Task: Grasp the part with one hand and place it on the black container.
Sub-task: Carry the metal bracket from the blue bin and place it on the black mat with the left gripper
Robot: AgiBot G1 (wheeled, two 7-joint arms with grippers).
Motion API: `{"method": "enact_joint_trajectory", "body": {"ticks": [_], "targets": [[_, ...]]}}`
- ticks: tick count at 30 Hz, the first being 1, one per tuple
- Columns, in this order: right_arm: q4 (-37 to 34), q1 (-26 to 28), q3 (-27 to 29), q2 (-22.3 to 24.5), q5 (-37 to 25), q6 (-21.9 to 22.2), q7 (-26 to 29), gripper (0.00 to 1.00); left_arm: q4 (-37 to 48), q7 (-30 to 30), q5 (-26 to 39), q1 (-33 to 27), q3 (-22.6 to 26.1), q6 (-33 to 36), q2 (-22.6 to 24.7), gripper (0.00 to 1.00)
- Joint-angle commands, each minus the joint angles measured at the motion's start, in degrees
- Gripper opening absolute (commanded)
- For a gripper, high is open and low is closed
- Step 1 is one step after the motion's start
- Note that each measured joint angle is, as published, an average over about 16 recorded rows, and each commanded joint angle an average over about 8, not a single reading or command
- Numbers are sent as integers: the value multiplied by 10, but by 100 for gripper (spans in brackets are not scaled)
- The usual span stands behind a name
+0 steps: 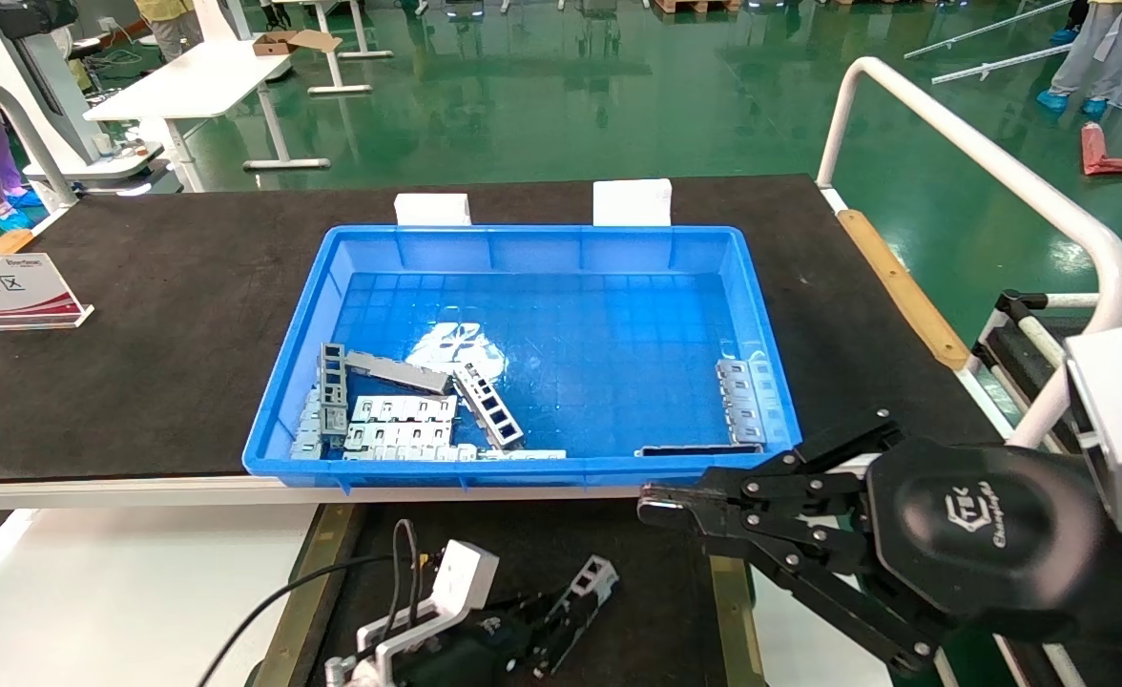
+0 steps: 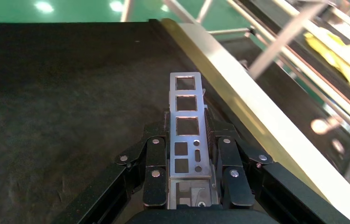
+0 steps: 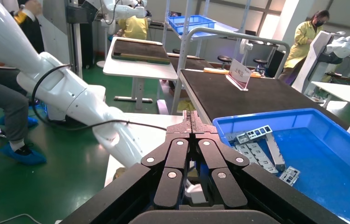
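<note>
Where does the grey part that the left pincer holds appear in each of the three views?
Head view: the part is low in the picture, in the left pincer, over the black container.
Left wrist view: central, between the fingers.
Right wrist view: not in it.
Shared landmark: the container's brass strip.

One blue crate (image 1: 761,315), one black container (image 1: 656,611), two hands, two white blocks, one sign (image 1: 10,291).
</note>
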Motion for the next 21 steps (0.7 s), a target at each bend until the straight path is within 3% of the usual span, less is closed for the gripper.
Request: {"method": "enact_joint_trajectory", "body": {"ticks": [1,12,21], "targets": [[0,0,0,0,0,0,0,0,-10,-5,-4,8,-4,-42,13,0],[0,0,0,0,0,0,0,0,-23,-10,-25,40,-45,-187,70,0],[0,0,0,0,0,0,0,0,-15,-2,-30,55,-89,-246,112,0]]}}
